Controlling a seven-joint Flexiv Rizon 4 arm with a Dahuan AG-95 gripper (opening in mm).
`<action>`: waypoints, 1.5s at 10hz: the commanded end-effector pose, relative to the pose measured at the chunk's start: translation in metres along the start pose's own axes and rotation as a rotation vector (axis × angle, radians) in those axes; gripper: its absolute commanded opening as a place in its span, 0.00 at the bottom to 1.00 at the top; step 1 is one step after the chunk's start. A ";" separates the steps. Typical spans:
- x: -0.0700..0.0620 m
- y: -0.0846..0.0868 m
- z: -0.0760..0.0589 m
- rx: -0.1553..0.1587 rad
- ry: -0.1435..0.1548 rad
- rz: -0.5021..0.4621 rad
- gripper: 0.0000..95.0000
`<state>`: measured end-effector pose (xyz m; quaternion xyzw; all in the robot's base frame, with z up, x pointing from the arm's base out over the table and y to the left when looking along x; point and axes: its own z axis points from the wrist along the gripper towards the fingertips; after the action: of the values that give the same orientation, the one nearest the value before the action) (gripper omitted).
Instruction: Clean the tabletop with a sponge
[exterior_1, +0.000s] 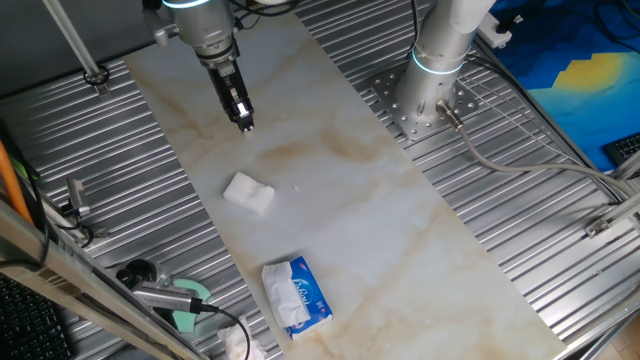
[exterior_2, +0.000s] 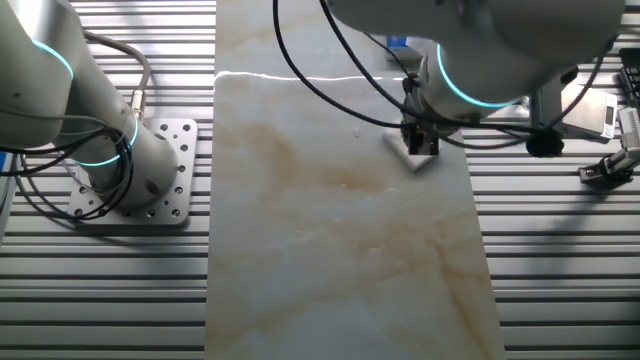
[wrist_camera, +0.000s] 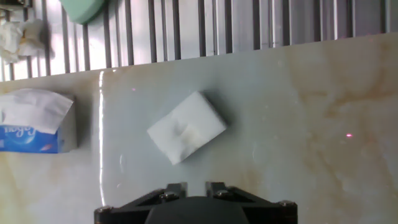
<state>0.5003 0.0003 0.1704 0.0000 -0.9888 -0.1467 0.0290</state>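
The white marble-look tabletop (exterior_1: 400, 230) runs down the middle of the ribbed grey metal surface; it also shows in the other fixed view (exterior_2: 330, 250) and the hand view (wrist_camera: 311, 124). The white sponge (exterior_1: 248, 192) lies flat on it, turned at an angle (wrist_camera: 186, 127). In the other fixed view the sponge (exterior_2: 408, 156) is partly hidden behind the hand. My gripper (exterior_1: 244, 122) hangs above the slab, a little beyond the sponge and apart from it (exterior_2: 420, 140). Its fingers are slightly open and hold nothing. Only the finger bases show in the hand view (wrist_camera: 196, 186).
A blue-and-white tissue pack (exterior_1: 297, 295) lies on the slab's near end (wrist_camera: 34, 124). A crumpled tissue (wrist_camera: 18, 37) and a green object (wrist_camera: 84, 7) lie on the ribbed metal beside it. A second arm's base (exterior_1: 430, 90) stands beside the slab (exterior_2: 110, 150).
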 end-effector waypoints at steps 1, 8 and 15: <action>0.000 0.000 0.000 0.035 -0.005 -0.001 0.00; 0.000 0.000 0.000 0.196 -0.002 -0.034 0.00; 0.000 0.000 0.000 0.553 0.059 -0.207 0.00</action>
<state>0.4999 0.0016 0.1692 0.0841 -0.9925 0.0816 0.0357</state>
